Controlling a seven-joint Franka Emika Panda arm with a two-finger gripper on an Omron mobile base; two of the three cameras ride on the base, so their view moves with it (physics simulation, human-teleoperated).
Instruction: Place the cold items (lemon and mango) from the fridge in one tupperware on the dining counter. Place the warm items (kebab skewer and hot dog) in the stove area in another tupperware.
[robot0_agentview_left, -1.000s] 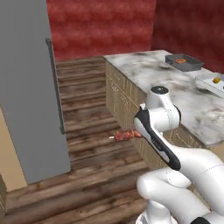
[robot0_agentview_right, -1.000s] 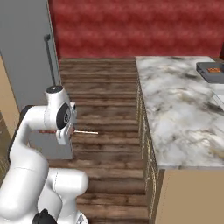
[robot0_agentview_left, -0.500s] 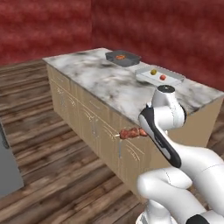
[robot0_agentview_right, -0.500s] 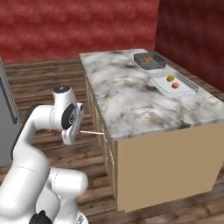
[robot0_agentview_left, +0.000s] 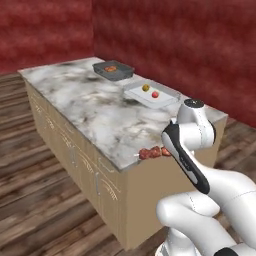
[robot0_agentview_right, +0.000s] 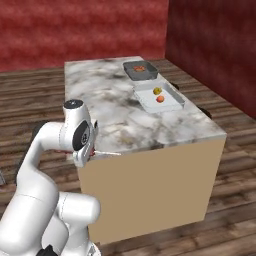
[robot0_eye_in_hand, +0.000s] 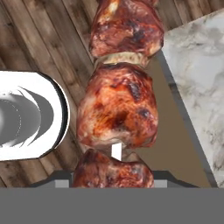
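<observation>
- The kebab skewer is carried in the air just off the near corner of the desk, roughly at the height of its top; its browned meat chunks run along a pale stick straight out from the hand.
- The fingers are closed around a meat chunk partway along the skewer; the grip itself is hidden behind the meat in the hand view, but the skewer's level, unsupported pose fits a firm pinch.
- The gripper sits tucked close to the arm's own body, probably to keep the load steady while the base travels.
- On the desk, well apart from the skewer, stands a dark tupperware with something reddish inside, likely the hot dog, so this looks like the warm container.
- Just beside it, nearer the robot, a clear tupperware holds the lemon and the mango, the cold pair kept separate.
- Judged from this, the skewer's delivery is the remaining step, and the arm must reach across the marble top.
</observation>
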